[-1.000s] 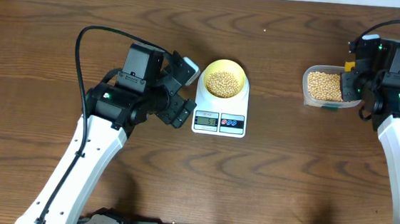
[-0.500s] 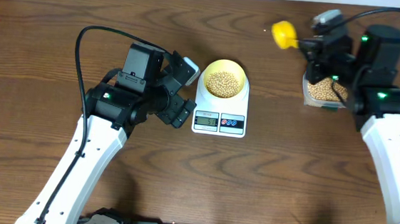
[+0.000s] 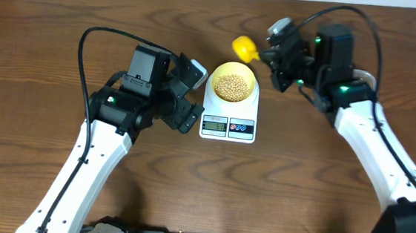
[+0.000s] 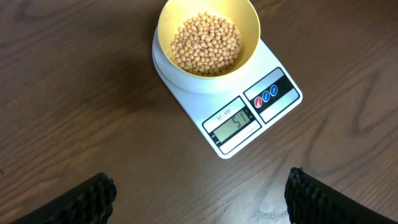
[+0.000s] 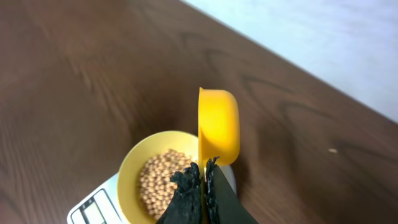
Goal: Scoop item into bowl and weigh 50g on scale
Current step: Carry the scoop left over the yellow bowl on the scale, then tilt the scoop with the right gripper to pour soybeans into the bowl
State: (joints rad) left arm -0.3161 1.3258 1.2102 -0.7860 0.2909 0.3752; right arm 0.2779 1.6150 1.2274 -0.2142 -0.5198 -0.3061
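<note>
Your overhead camera hangs high above the table (image 3: 52, 15) and looks straight down, taking in both arms, with the robot's base at the near edge. Your left wrist camera sits close over the scale (image 4: 249, 118), facing steeply down. The fingertips (image 4: 87, 199) of the left gripper (image 4: 200, 198) frame its lower corners, and the display is close enough to read. Your right wrist camera looks forward and down past the right gripper (image 5: 202, 171), very near the scoop (image 5: 217, 127), out to the table's far edge. All three views share the bowl (image 5: 132, 163) of beans (image 5: 155, 180) on the scale.
</note>
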